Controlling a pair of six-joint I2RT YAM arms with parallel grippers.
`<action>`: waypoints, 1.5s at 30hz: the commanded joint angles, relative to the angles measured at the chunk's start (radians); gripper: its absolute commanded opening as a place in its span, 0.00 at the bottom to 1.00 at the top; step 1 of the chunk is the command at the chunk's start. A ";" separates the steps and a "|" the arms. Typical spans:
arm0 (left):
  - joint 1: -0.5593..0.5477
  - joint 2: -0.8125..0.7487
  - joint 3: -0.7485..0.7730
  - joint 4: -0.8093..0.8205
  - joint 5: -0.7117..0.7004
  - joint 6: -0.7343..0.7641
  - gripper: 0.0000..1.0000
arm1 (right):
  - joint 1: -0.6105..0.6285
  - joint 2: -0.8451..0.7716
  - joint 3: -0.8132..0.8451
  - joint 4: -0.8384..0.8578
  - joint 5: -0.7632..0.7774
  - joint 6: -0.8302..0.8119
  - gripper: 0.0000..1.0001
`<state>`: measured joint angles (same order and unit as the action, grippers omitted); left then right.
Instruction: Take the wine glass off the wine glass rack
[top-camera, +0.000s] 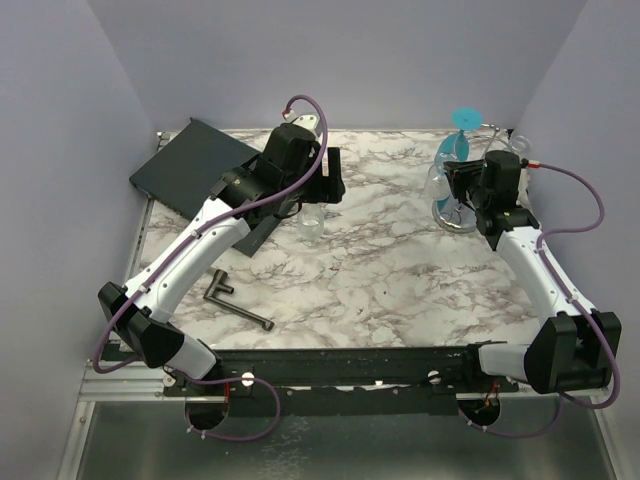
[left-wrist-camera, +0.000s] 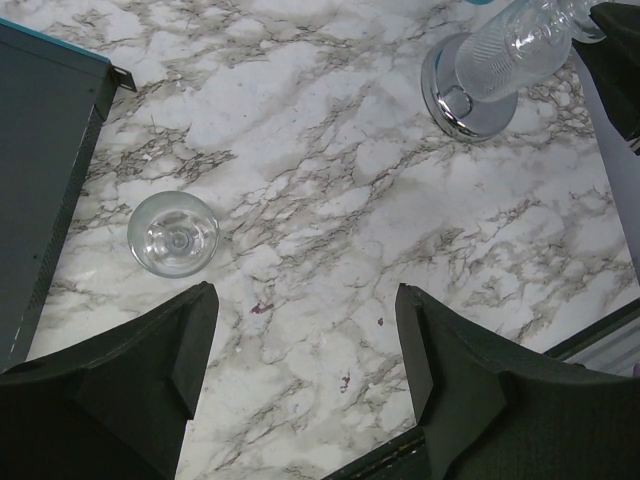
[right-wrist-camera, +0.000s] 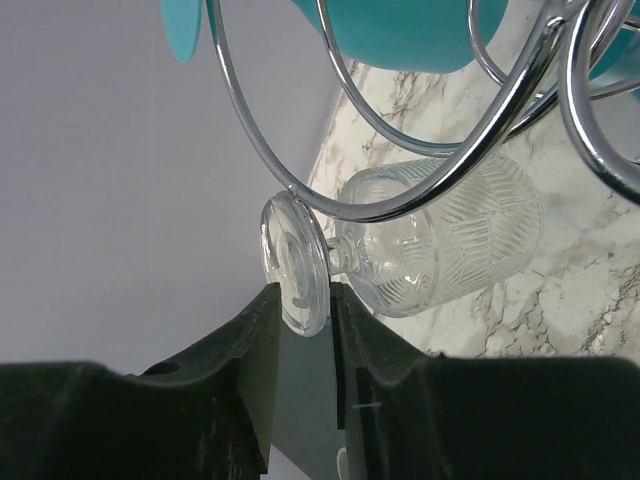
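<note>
Ribbed clear wine glass (right-wrist-camera: 440, 245) hangs tilted from the shiny chrome wire rack (right-wrist-camera: 500, 120), far right of the marble-patterned table (top-camera: 380, 270). Right hand (right-wrist-camera: 305, 305) straddles its thin foot (right-wrist-camera: 295, 262); pinching or not, I cannot tell. Looks light, slick, fragile: take the stem, gently.

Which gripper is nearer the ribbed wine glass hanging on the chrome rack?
Right. The right gripper straddles the foot of the wine glass on the wine glass rack; the left gripper hangs open over the marble table, well away to the rack's left.
</note>
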<state>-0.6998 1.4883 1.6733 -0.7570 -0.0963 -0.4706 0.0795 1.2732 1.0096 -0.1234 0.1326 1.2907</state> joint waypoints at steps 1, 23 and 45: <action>0.002 -0.039 -0.010 0.017 0.009 -0.007 0.78 | 0.006 -0.026 0.007 0.008 -0.020 0.009 0.30; 0.002 -0.060 -0.043 0.035 0.018 -0.028 0.78 | 0.006 -0.055 -0.005 0.011 -0.062 0.021 0.00; 0.002 -0.067 -0.059 0.056 -0.006 -0.030 0.79 | 0.006 0.017 -0.028 0.237 -0.184 -0.011 0.00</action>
<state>-0.6998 1.4464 1.6222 -0.7204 -0.0952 -0.4973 0.0795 1.2850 0.9890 -0.0193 0.0021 1.2987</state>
